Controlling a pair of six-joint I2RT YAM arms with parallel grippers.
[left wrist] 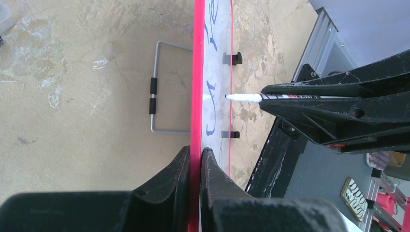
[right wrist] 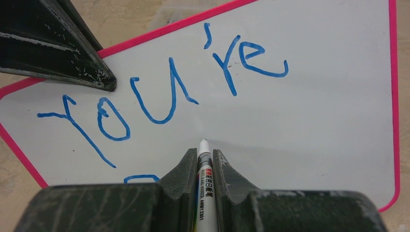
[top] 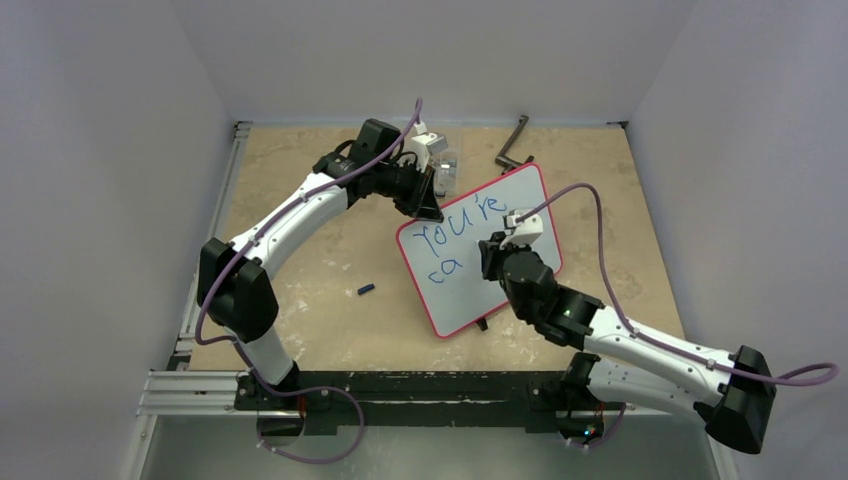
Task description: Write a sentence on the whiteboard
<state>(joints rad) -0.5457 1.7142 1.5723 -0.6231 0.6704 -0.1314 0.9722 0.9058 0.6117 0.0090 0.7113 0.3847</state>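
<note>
The whiteboard (right wrist: pixel 314 121) has a glossy, smooth white face in a red plastic-looking frame; the table (top: pixel 320 290) is matt, mottled tan board; the left gripper (left wrist: pixel 195 151) is grainy matt black plastic, the marker (right wrist: pixel 205 176) smooth white plastic

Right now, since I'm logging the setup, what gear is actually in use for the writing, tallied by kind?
claws: 2 (left claw, right claw)
whiteboard: 1, clamped at its edge by the left claw
marker: 1, gripped by the right claw
Total: 4
</note>
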